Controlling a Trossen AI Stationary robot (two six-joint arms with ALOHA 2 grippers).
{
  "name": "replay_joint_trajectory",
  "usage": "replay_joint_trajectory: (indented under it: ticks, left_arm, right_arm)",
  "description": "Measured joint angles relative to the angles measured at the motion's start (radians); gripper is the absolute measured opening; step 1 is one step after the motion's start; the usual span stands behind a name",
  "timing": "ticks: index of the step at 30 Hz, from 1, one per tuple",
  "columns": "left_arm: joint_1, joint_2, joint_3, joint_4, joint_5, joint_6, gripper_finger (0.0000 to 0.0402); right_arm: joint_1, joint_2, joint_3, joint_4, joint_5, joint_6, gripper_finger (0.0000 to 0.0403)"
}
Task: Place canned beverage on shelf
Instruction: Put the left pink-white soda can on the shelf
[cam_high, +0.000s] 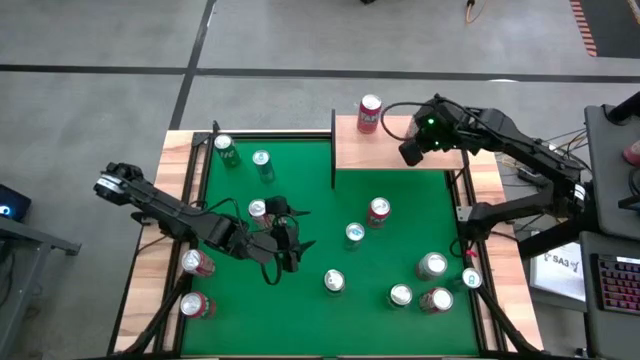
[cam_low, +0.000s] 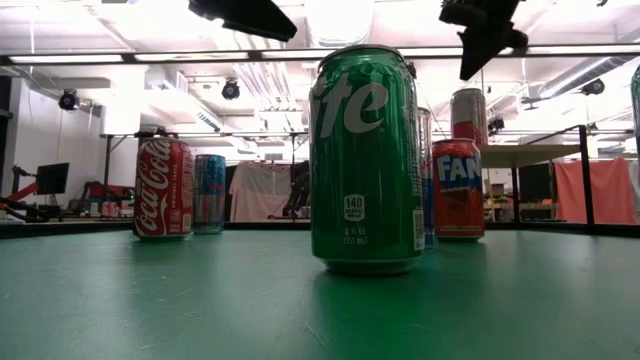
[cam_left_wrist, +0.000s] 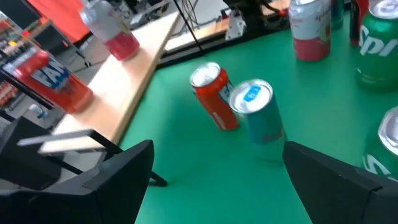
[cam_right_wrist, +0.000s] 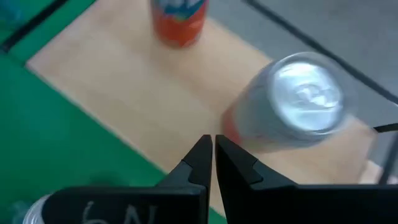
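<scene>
The shelf (cam_high: 395, 150) is a light-wood board at the table's far right. Two cans stand upright on it: an orange-red one (cam_high: 370, 113) at its far left corner and a silver-topped red one (cam_right_wrist: 305, 99) closer to my right gripper. My right arm hides the silver-topped can in the high view. My right gripper (cam_right_wrist: 213, 146) hangs shut over the board beside that can, holding nothing. My left gripper (cam_left_wrist: 217, 180) is open above the green table at centre left. Its fingers point toward a red can (cam_left_wrist: 214, 96) and a teal can (cam_left_wrist: 258, 112), well short of both.
Several more cans stand on the green felt: two green ones (cam_high: 228, 152) at the far left, one (cam_high: 258, 210) beside my left arm, and a cluster (cam_high: 432, 265) at the near right. Two red cans (cam_high: 197, 262) sit on the felt at its left edge. A green can (cam_low: 365, 160) fills the low view.
</scene>
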Motion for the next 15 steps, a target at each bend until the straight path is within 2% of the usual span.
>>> replay_joint_trajectory:
  ticks: [7,15]
  left_arm:
    - [0.0,-0.064,-0.027,0.018,0.0,0.033,0.0341]
    - [0.0,-0.161,-0.177,0.166,0.034,0.059,0.0341]
  right_arm:
    - [-0.013,0.003,0.059,0.006,0.217,0.01,0.0012]
    - [-0.105,0.007,0.056,-0.012,0.236,0.008,0.0012]
